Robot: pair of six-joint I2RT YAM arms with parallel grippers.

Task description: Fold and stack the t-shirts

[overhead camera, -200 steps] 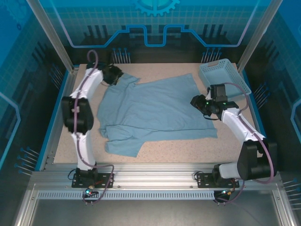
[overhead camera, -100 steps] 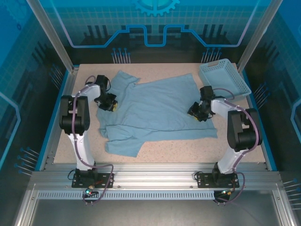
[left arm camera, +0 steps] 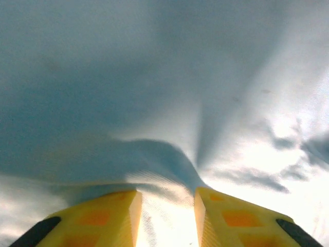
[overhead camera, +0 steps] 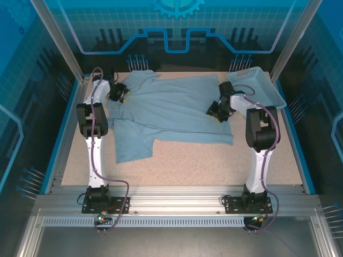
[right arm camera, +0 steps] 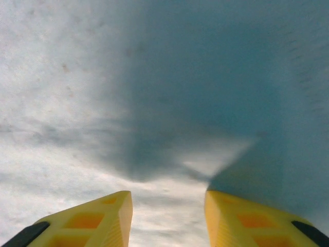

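One pale blue t-shirt lies spread across the back half of the table, its left sleeve pointing toward the front. My left gripper sits low on the shirt's left shoulder by the collar. In the left wrist view a ridge of t-shirt cloth rises between the yellow fingers, which stand open around it. My right gripper is down on the shirt's right side. In the right wrist view the t-shirt lies nearly flat beneath the open right gripper.
A light blue mesh basket stands at the back right corner, close to the right arm. Bare speckled tabletop runs along the front, bounded by blue side rails and the metal frame.
Both grippers moved toward the back of the table and the t-shirt slid back and left with them. Its front right corner now lies farther from the table's front edge.
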